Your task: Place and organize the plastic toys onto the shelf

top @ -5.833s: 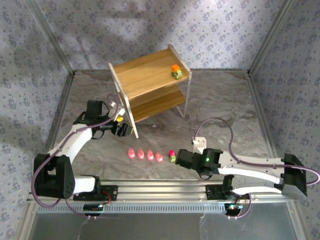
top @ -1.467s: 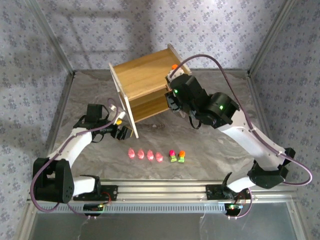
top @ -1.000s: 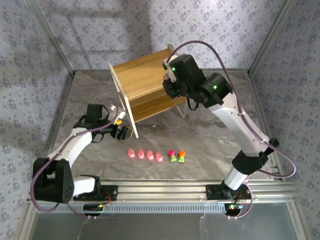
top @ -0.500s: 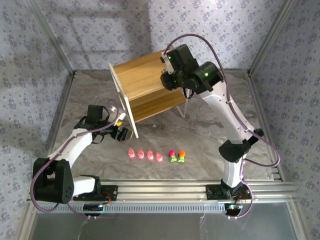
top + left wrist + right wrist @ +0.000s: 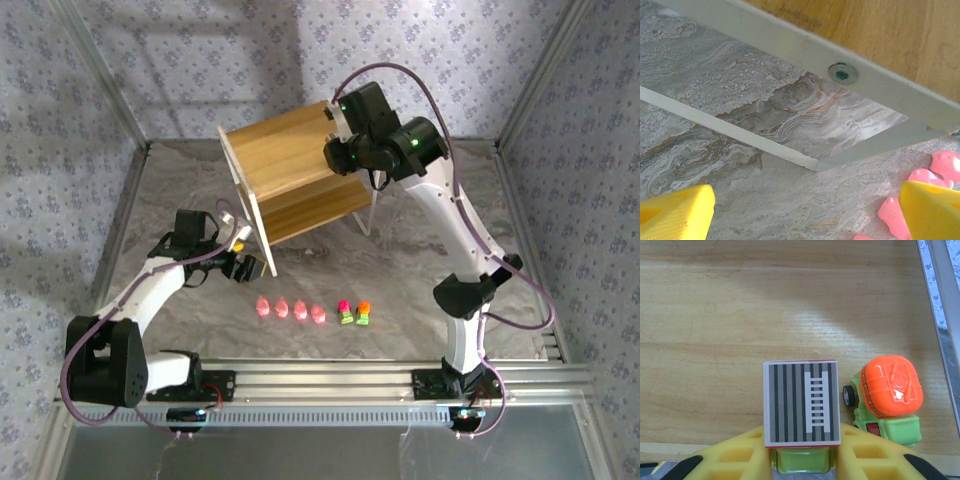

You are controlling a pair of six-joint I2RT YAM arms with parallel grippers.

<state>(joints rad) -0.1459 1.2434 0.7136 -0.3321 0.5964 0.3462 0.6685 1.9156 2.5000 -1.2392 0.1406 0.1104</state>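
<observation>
Right gripper (image 5: 337,160) sits over the shelf (image 5: 280,155), with the left gripper (image 5: 252,266) low beside it.
Left wrist: the fingers (image 5: 675,212) are spread apart, with pink figures (image 5: 932,175) to their right. Right wrist: the fingers (image 5: 740,457) clamp a striped-roof car (image 5: 801,407) on the shelf, its long axis pointing straight ahead; an orange-topped car (image 5: 887,400) sits just right, roughly parallel.

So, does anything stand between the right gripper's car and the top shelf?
Nothing visible does. The held car, in the right gripper, is over bare shelf board; the orange car stands close beside it, not underneath.
</observation>
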